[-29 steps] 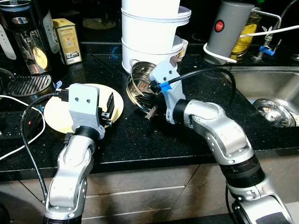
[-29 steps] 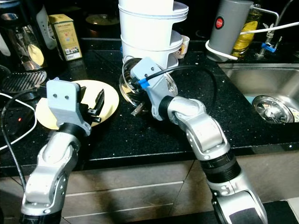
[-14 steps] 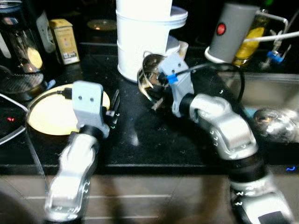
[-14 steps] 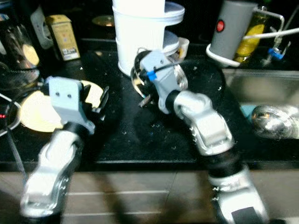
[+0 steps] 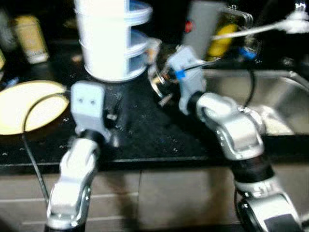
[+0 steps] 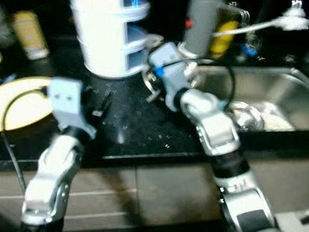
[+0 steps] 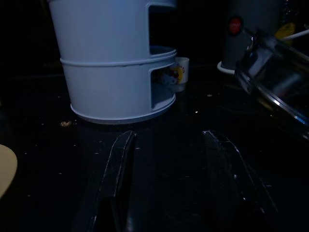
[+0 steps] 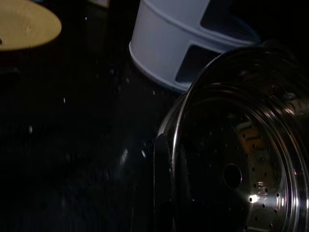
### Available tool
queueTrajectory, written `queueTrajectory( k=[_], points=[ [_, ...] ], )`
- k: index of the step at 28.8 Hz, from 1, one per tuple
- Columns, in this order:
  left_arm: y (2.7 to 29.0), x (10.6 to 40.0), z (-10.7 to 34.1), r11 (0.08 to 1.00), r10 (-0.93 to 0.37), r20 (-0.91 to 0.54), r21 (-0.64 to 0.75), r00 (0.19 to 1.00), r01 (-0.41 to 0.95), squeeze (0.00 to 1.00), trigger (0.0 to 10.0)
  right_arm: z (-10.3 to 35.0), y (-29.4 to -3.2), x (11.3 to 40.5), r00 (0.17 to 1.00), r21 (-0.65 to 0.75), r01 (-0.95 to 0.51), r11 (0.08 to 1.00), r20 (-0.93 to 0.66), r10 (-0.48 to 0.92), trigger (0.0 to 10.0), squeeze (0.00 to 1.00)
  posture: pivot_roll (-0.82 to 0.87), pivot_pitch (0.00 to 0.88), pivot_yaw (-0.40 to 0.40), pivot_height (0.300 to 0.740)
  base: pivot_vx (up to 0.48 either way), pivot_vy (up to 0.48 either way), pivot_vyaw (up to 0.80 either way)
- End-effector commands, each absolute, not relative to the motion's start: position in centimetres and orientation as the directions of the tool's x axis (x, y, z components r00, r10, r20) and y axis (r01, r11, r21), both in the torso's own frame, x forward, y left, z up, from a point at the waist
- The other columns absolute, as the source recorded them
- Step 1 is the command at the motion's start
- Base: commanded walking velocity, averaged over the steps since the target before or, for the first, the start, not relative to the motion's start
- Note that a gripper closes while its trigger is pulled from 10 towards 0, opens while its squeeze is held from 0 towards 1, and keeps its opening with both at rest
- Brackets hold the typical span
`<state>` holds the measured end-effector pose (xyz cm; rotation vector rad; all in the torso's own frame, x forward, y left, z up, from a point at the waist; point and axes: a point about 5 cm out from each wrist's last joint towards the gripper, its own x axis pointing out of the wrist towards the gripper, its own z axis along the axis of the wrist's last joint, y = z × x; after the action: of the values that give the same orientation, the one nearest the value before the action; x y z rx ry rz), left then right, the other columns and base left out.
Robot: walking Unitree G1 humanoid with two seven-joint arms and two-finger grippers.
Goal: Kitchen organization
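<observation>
A: What has changed since a second ago?

B: The whole view has slid sideways, so the camera turned toward the sink (image 5: 270,96). Beyond that, the right end effector (image 5: 164,84) has carried the steel strainer bowl (image 8: 236,159) sideways toward the sink; earlier it already held the bowl up off the counter (image 5: 140,135), by the white tiered organizer (image 5: 108,38).

A: How is the bowl held?

B: The right end effector is clamped on its rim, one black finger (image 8: 161,179) lying across the outside edge. The bowl is tipped on its side, its perforated inside facing the wrist camera. The organizer stands just behind and to the left of that end effector.

A: And the left one?

B: The left end effector (image 7: 169,174) hovers low over the counter with its fingers apart and nothing between them. The organizer is straight ahead of it, the tilted bowl ahead to its right, and a small printed cup (image 7: 176,72) stands behind the organizer's base. The yellow plate (image 5: 26,104) lies well off to its left.

A: Anything beyond the bowl?

B: A grey cylindrical appliance with a red button (image 5: 200,24) stands behind the right end effector, with something yellow beside it, possibly a bottle; the blur is too strong to tell.
</observation>
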<state>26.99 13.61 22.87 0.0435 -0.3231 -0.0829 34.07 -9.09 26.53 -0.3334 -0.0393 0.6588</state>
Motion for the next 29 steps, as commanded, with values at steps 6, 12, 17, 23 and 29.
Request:
queueTrajectory(
  k=[6,12,17,23,29],
  points=[
    [13.5,27.0,22.8,0.996,-0.087,0.308,0.049,0.947,0.076,0.00,10.0,27.3,-9.7,34.6,0.825,-0.386,-0.533,0.753,-0.040,0.564,10.0,0.00,0.06,0.000,-0.066,0.740,0.000,-0.424,0.00],
    [13.6,27.1,22.9,0.996,-0.081,0.311,0.047,0.947,0.069,0.00,10.0,26.7,-9.6,35.1,0.841,-0.435,-0.512,0.741,-0.079,0.535,10.0,0.00,0.06,0.000,-0.071,0.740,0.000,-0.424,0.00],
    [13.7,27.1,22.9,0.997,-0.071,0.314,0.045,0.947,0.060,0.00,10.0,26.2,-9.4,35.4,0.845,-0.462,-0.507,0.727,-0.102,0.525,10.0,0.00,0.07,0.000,-0.076,0.740,0.000,-0.420,0.00],
    [14.2,27.3,23.1,1.000,-0.030,0.324,0.019,0.946,0.025,0.00,10.0,25.2,-8.6,36.0,0.845,-0.464,-0.513,0.722,-0.125,0.520,10.0,0.00,0.07,0.000,-0.079,0.740,0.000,-0.054,0.00],
    [14.2,27.3,23.0,1.000,-0.028,0.322,0.021,0.946,0.023,0.00,10.0,23.0,-7.5,37.1,0.861,-0.461,-0.505,0.730,-0.205,0.466,10.0,0.00,0.07,0.000,-0.076,0.740,0.000,0.000,0.00]
  ],
)
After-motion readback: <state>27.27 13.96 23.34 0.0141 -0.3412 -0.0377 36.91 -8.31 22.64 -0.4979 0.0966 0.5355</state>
